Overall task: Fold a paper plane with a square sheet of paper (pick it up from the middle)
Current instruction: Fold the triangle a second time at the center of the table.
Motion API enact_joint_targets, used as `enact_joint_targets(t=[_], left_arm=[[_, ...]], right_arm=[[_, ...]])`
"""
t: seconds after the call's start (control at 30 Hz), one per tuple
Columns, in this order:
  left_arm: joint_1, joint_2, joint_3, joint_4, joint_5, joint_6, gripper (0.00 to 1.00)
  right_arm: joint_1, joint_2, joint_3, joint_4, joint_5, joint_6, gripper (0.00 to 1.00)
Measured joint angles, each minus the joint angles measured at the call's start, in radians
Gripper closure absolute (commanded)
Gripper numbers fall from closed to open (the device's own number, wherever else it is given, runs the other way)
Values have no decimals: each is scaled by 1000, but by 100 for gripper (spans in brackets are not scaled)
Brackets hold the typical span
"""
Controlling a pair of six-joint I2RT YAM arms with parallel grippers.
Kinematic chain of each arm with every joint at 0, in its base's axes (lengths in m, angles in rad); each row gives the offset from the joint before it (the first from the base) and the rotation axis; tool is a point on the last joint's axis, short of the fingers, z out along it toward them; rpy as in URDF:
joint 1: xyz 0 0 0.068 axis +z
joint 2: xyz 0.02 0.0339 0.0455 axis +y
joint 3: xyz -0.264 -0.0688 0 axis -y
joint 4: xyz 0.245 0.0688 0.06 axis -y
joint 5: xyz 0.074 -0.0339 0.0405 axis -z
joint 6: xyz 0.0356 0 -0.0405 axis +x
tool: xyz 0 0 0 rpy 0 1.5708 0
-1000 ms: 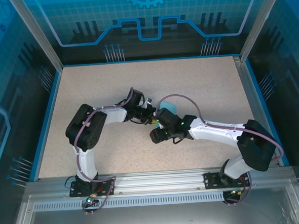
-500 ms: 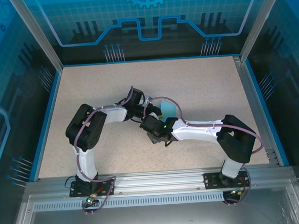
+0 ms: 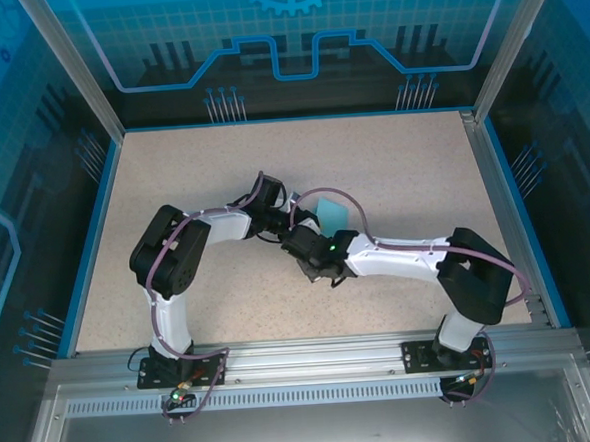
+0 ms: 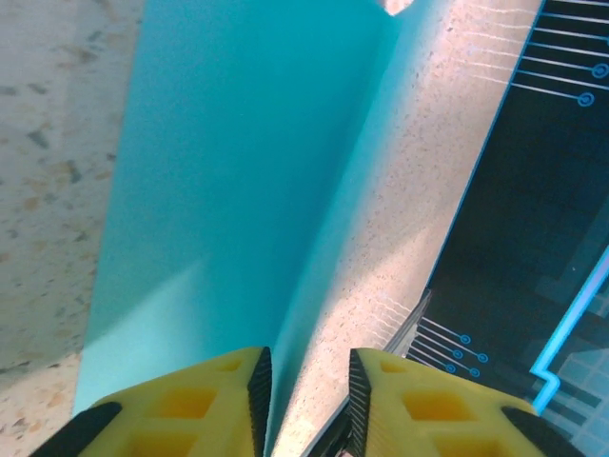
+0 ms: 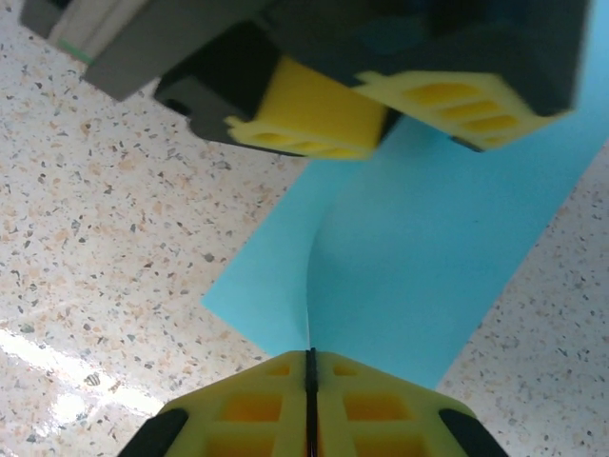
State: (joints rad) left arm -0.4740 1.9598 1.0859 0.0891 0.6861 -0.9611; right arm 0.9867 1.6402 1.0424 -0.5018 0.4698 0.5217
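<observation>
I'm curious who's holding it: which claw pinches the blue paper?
The right claw: it is squeezed tight shut on the paper. The left claw is open, with a clear gap showing.

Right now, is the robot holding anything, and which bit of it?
The right gripper is shut on the square sheet of paper, pinching the raised fold at the edge nearest that gripper.

I look down on a speckled beige worktop [image 3: 392, 165], glossy where light catches it. A blue rim [image 3: 91, 243] borders it at the left and the back. Aluminium posts [image 3: 73, 69] rise from the back corners beside a translucent blue back panel [image 3: 294, 41] printed with circuit lines. A slotted metal rail [image 3: 306, 393] spans the near edge.
</observation>
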Motion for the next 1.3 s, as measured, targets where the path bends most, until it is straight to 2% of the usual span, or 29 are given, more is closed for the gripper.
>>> enact_joint_targets(t=[0.07, 0.13, 0.27, 0.4, 0.6, 0.87, 1.3], left_arm=[[0, -13, 0, -31, -27, 3, 56], [0, -37, 0, -65, -66, 16, 49], [0, -122, -1, -150, -172, 26, 47], [-2, -224, -24, -195, -248, 32, 57], [-72, -253, -34, -267, -304, 78, 76], [-194, -169, -34, -311, -331, 105, 88], [-206, -77, -12, -349, -410, 104, 92]], right_arm=[[-28, -31, -23, 15, -34, -9, 93], [-73, -67, -55, 46, -96, -20, 94], [-208, -134, -127, 115, -278, -42, 93], [-359, -159, -196, 187, -478, -55, 93], [-490, -146, -219, 220, -664, -77, 92], [-530, -109, -219, 232, -742, -98, 92], [-531, -108, -219, 231, -741, -98, 91]])
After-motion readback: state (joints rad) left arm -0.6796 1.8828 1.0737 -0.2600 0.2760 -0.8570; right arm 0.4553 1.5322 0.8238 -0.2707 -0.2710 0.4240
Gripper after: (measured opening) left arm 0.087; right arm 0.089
